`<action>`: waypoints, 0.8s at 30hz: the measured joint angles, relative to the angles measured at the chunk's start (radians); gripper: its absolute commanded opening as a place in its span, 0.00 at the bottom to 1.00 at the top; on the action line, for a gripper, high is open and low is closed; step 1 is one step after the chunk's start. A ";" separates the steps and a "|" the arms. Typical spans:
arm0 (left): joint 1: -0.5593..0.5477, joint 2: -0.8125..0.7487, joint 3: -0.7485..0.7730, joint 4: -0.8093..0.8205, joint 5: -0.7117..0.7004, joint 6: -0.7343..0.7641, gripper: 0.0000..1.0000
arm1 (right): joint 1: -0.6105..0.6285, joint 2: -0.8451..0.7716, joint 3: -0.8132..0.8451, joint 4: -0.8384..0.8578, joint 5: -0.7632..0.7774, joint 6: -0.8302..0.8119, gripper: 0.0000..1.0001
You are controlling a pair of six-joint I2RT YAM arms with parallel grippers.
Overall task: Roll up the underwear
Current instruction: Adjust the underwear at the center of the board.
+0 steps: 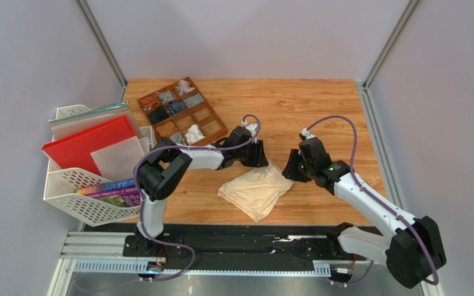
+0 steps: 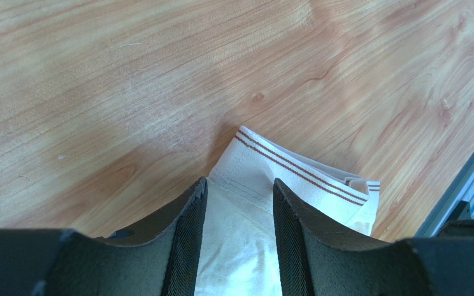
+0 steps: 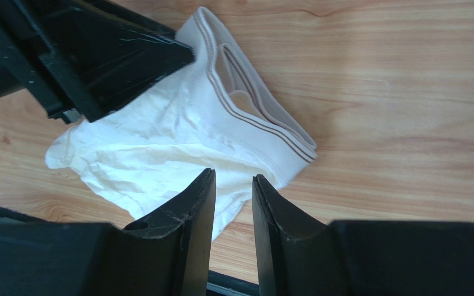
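Between the two arms, the left gripper (image 2: 239, 185) stands with its jaws parted over one end of the waistband (image 2: 295, 172); the cloth lies flat in the gap and looks not pinched. Facing it, the right gripper (image 3: 233, 179) has its jaws a little apart too and grasps nothing. It hangs just above the edge of the underwear (image 3: 177, 135), near the other end of the waistband.

The cream-beige brief lies spread near the middle of the table (image 1: 320, 111), a little toward six o'clock in the top view. Its left-arm corner is at twelve o'clock and the right gripper at about two o'clock. I judge it very light, thin and limp, and it wrinkles easily. It will likely slide on the smooth wood if pushed. The striped waistband is the thicker, firmer part, so its two ends seem the best places to take hold.

At about eleven o'clock stands a wooden organizer tray (image 1: 212, 111) with small rolled garments. At nine o'clock a white plastic basket (image 1: 72, 200) holds a red folder (image 1: 88, 145). Bare wood lies around the brief.
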 measured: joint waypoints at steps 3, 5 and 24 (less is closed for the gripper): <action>0.001 0.002 0.011 -0.016 0.000 0.016 0.49 | 0.000 0.036 0.000 0.067 -0.056 -0.014 0.31; 0.002 0.002 0.014 -0.024 0.000 0.021 0.49 | 0.000 0.074 0.002 0.119 -0.096 -0.022 0.30; 0.012 0.007 0.032 -0.053 0.007 0.043 0.50 | 0.000 0.444 0.065 0.296 -0.149 -0.056 0.21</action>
